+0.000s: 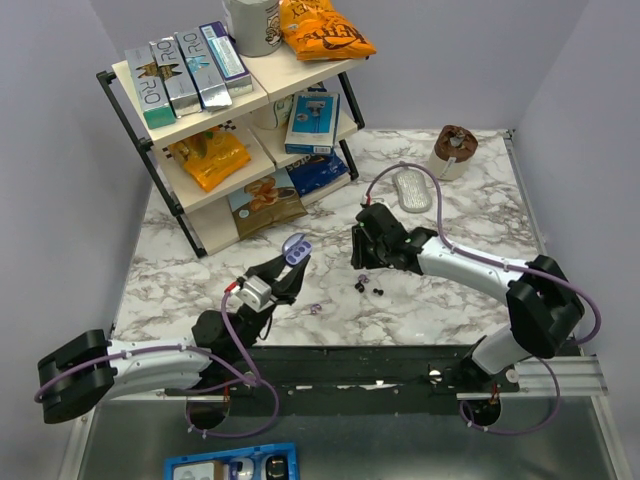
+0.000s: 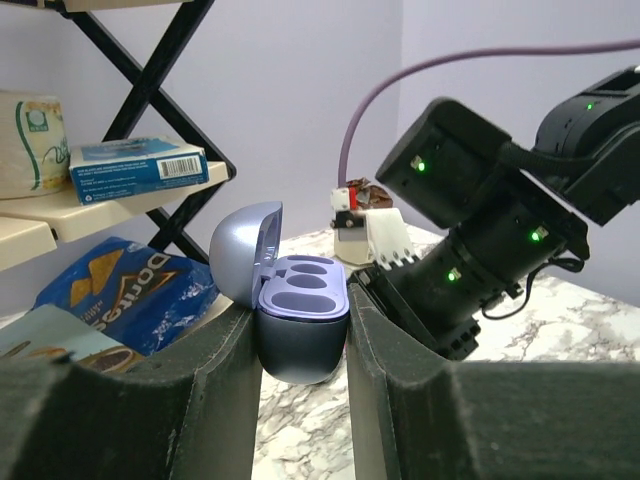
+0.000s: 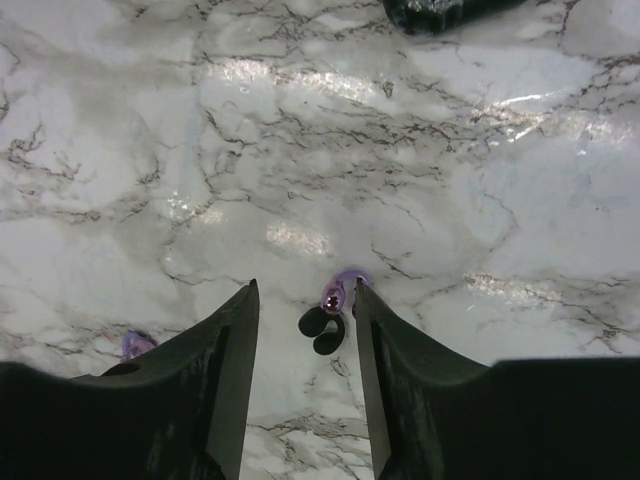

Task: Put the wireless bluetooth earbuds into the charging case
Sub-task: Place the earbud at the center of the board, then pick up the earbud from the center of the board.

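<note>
**Overhead view.** The left pincer (image 1: 292,264) is raised above the white, grey-veined marble worktop (image 1: 470,230). It is closed on a lavender, rounded plastic charging case (image 2: 303,300). The right pincer (image 3: 304,292) points down at the worktop just to the right of the case, and the two pincers are near each other but apart. A black-framed shelf rack with pale boards (image 1: 215,115) stands at the far left and carries boxes and snack bags.

**Left wrist view.** The case is gripped by its lower body between the two dark fingers, one pressed against each side. It stands roughly upright with the hinged lid swung back to the left. Three oval sockets in the top face are exposed, and all are vacant. The black housing of the right arm fills the right side of the frame beyond the case.

**Right wrist view.** The fingers are spread moderately apart and hold nothing. A small dark earbud with a purple tip (image 3: 327,312) lies on the worktop in the gap between them. It is nearer the right-hand finger, and whether it touches that finger cannot be told. A small purple piece (image 3: 137,343) lies on the worktop outside the left-hand finger. It is partly hidden and too small to identify.

**Overhead view, again.** Another small dark piece (image 1: 381,291) rests on the worktop near the right pincer.
</note>
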Controlling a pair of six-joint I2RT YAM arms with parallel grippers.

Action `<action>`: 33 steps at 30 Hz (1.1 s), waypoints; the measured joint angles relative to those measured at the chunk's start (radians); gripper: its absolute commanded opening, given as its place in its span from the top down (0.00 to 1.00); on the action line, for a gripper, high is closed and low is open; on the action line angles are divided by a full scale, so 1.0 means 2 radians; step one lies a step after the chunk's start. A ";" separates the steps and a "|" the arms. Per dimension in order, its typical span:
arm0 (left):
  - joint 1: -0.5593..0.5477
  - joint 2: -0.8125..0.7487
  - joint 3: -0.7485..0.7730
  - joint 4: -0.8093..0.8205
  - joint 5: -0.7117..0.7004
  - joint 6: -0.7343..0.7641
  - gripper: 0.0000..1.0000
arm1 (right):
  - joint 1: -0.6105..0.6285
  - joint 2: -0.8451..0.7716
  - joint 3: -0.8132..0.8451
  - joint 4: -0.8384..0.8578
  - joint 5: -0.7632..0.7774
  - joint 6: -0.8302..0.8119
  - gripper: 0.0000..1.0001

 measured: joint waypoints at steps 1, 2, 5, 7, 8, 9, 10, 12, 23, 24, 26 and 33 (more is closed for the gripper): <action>0.000 -0.002 0.000 0.000 0.000 0.000 1.00 | -0.001 0.000 -0.004 -0.001 -0.002 -0.001 0.47; 0.000 -0.002 -0.001 0.001 0.000 0.000 1.00 | -0.001 0.000 -0.008 -0.001 -0.004 -0.001 0.48; 0.000 -0.003 -0.003 0.001 0.000 0.000 1.00 | -0.002 -0.003 -0.020 -0.002 -0.005 -0.006 0.49; 0.000 -0.006 -0.005 0.000 -0.001 0.000 1.00 | -0.004 -0.009 -0.031 -0.002 -0.005 -0.012 0.50; 0.000 -0.010 -0.006 -0.001 -0.001 0.000 1.00 | -0.005 -0.013 -0.036 -0.003 -0.005 -0.014 0.50; 0.000 -0.013 -0.006 -0.001 -0.001 0.000 1.00 | -0.007 -0.016 -0.041 -0.004 -0.005 -0.018 0.50; 0.000 -0.017 -0.006 -0.001 -0.001 0.000 1.00 | -0.008 -0.018 -0.045 -0.005 -0.005 -0.021 0.50; 0.000 -0.023 -0.006 0.000 -0.001 -0.001 1.00 | -0.011 -0.019 -0.052 -0.005 -0.005 -0.025 0.51; 0.000 -0.025 -0.006 -0.007 -0.001 -0.003 1.00 | -0.018 0.000 -0.061 0.005 -0.004 -0.045 0.54; 0.000 -0.025 -0.006 -0.008 -0.001 -0.003 1.00 | -0.018 0.003 -0.061 0.006 -0.004 -0.047 0.54; 0.000 -0.024 -0.006 -0.008 -0.001 -0.003 1.00 | -0.018 0.009 -0.061 0.008 -0.004 -0.050 0.54; 0.000 -0.016 -0.006 -0.007 -0.001 -0.003 1.00 | -0.018 0.029 -0.061 0.016 -0.005 -0.053 0.54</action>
